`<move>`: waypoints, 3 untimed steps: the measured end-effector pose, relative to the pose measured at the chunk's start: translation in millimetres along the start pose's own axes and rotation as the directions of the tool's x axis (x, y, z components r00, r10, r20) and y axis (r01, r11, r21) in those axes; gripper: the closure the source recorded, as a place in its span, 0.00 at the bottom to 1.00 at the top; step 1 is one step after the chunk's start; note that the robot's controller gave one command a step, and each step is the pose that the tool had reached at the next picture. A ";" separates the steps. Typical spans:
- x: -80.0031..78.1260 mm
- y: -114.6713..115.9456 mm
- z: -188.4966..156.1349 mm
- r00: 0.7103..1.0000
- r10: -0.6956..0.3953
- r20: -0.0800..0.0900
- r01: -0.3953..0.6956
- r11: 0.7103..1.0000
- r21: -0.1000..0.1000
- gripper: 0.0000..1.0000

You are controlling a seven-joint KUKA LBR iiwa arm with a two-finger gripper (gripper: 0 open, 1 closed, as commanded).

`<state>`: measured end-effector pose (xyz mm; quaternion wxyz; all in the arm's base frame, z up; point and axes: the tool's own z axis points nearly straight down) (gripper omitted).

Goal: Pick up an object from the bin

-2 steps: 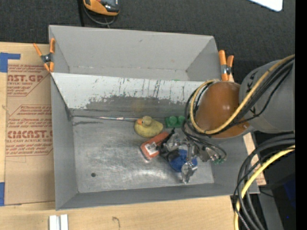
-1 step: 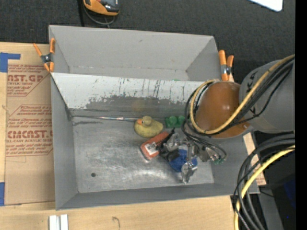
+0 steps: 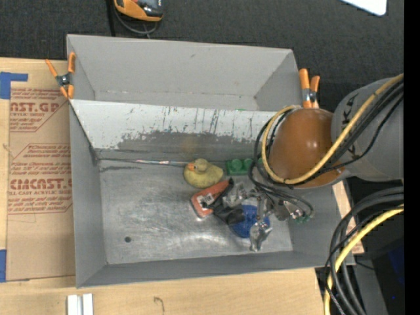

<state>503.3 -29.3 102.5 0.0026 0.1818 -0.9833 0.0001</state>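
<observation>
Near front-right of bin (image 3: 131, 241), hand (image 3: 260, 231) is low, blue obj (image 3: 241, 220) just beside it; grip: can't tell.

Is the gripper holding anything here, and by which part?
It cannot be told. The gripper is low in the heap at the bin's right, by a blue thing and near an orange tool; no hold shows.

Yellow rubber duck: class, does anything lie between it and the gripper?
Yes. The gripper is low at the front right of the bin, and the duck sits towards the back wall. Between them lies a small heap: an orange-red object, a black piece and a blue object.
</observation>
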 end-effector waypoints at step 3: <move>-13.5 -107.8 -145.7 0.977 -0.214 0.014 0.214 0.977 0.009 1.00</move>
